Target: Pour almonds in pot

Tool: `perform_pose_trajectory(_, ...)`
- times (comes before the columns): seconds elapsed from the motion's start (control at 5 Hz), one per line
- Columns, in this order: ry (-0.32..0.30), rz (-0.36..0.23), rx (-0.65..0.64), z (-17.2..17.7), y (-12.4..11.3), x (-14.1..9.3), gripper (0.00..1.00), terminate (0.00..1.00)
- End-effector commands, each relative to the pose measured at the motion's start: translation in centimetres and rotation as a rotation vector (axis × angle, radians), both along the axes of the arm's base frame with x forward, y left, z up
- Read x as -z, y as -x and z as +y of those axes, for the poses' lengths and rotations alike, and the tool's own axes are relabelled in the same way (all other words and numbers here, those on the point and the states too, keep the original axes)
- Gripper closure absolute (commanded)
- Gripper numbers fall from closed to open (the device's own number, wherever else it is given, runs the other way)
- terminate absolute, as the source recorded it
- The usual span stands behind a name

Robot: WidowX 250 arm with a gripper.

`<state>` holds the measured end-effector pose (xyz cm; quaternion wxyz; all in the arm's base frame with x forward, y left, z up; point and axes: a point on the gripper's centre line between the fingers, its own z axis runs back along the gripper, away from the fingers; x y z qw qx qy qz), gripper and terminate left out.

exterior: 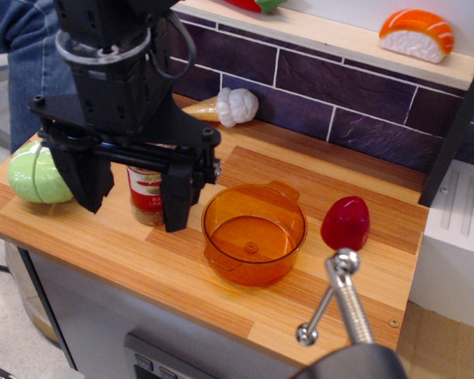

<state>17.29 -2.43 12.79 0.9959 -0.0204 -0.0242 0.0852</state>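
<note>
Claw [134, 193] is hanging open over the left part of the wooden counter [182, 276], two black fingers [178, 197] spread wide and pointing down. Jar of almonds [145, 196] is standing upright on the counter, showing in the gap between the fingers, slightly behind them; can't tell whether either finger is touching it, and nothing is being gripped. Only the jar's red-and-white label and lower part are showing, top is hidden by the claw body. Orange pot [253, 234] is sitting just right of the right finger, empty, near the jar but apart from it. Red egg-shaped toy [345, 223] is sitting right of the pot. Green cabbage toy [33, 174] is lying at the counter's left edge.
</note>
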Motion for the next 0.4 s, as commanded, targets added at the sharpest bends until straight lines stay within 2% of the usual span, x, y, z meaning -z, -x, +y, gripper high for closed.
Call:
perform_pose_trajectory(0.0, 0.000, 0.000, 0.000, 0.0, 0.0, 0.0, 0.00, 0.00)
perform_pose_trajectory(0.2, 0.133, 0.085, -0.208, 2.5, -1.8, -2.2, 0.00, 0.00)
